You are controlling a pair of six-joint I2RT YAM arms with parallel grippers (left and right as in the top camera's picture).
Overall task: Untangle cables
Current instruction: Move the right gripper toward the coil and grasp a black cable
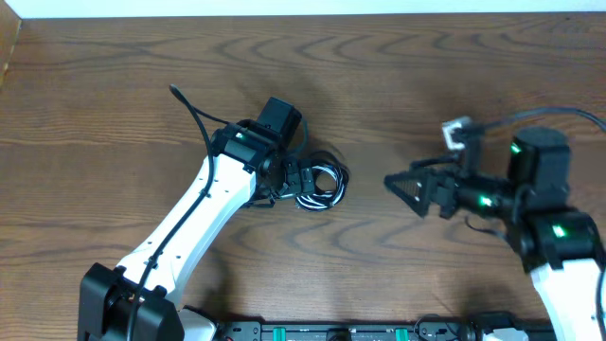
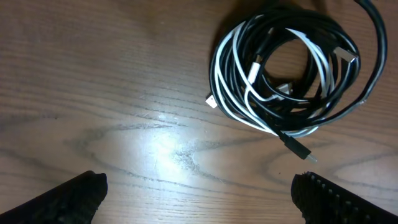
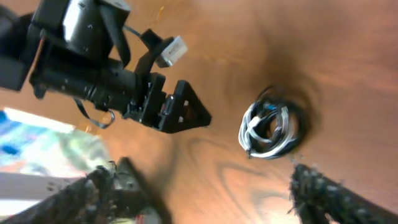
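1. The white left arm (image 1: 204,213) reaches from the near-left corner diagonally toward the middle. The left end effector (image 1: 308,182) tilts downward, its fingers (image 2: 78,196) spread wide and empty.
2. The right arm (image 1: 559,256) bends leftward. The right end effector (image 1: 402,189) is held level, its fingers (image 3: 102,186) parted and empty.

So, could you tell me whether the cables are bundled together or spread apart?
Bundled: the black and white cables lie wound into one coil on the table, none pulled free.
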